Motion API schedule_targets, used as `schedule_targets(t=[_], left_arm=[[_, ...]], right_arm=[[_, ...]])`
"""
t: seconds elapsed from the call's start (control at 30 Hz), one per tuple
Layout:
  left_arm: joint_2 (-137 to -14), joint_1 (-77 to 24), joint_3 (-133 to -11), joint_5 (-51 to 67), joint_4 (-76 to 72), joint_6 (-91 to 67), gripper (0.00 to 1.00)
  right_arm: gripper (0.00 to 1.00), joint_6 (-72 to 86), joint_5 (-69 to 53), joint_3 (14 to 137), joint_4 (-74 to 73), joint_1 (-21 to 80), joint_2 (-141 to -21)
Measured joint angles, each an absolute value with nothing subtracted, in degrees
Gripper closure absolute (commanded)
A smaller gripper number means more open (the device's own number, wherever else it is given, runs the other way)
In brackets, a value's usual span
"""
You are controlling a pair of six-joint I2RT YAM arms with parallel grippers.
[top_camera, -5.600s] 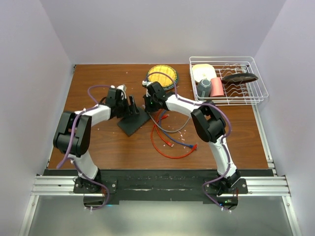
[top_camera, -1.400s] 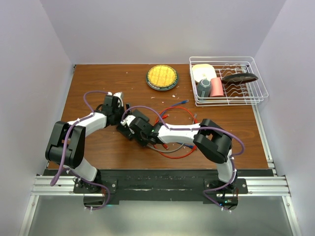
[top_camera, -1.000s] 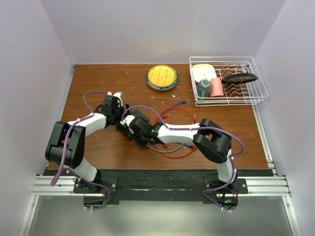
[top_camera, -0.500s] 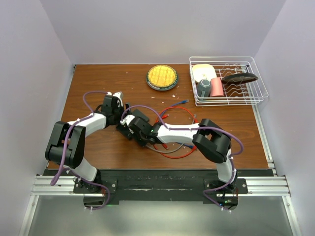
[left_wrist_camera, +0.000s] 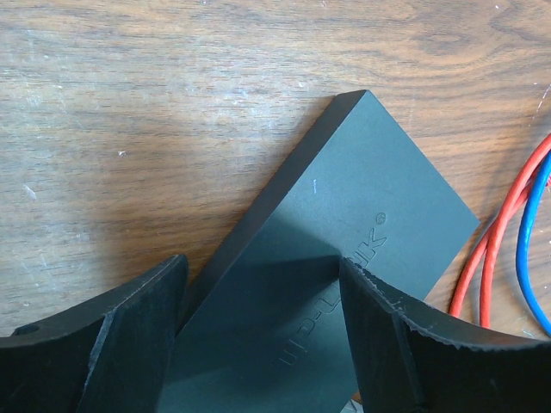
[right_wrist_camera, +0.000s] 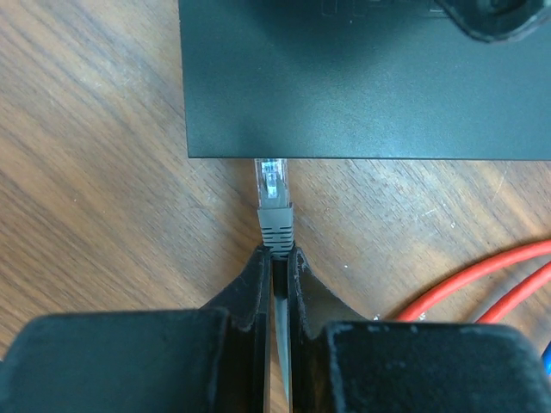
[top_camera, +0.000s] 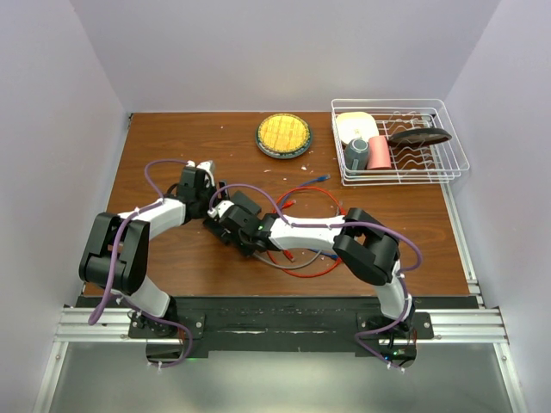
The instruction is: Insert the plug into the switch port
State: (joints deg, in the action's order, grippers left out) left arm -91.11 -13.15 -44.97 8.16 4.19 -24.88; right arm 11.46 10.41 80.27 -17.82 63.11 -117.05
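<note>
The switch is a flat dark box lying slantwise on the wooden table, its socket edge facing my right gripper. My left gripper is open at the switch, one finger beside a long edge, the other over its top face. My right gripper is shut on a grey cable just behind the plug. The plug's clear tip meets the switch's edge near the box's left corner. From above, both grippers, left and right, crowd over the switch and hide most of it.
Red cable and a blue cable loop on the table right of the switch. A round yellow dish sits at the back. A white wire rack with dishes stands at the back right.
The right arm has swung from near the yellow dish to the switch's near side, bringing the grey plug. In the last second it crept slightly toward the switch. The left gripper stayed put.
</note>
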Motion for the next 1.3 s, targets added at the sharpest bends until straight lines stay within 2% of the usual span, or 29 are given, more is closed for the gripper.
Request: schedule_targets(t=[0.9,1.3], left_arm=[[-88.9,-12.0,-41.5,11.8,1.1,-24.9,0.27],[-87.7,-12.0,-41.3,12.0,2.7,-26.0,0.22]], right_arm=[[1.0,14.9,14.3,89.3,-29.1,63.8,-121.4],[1.0,14.8,14.7,90.1,-30.9,63.9,-121.7]])
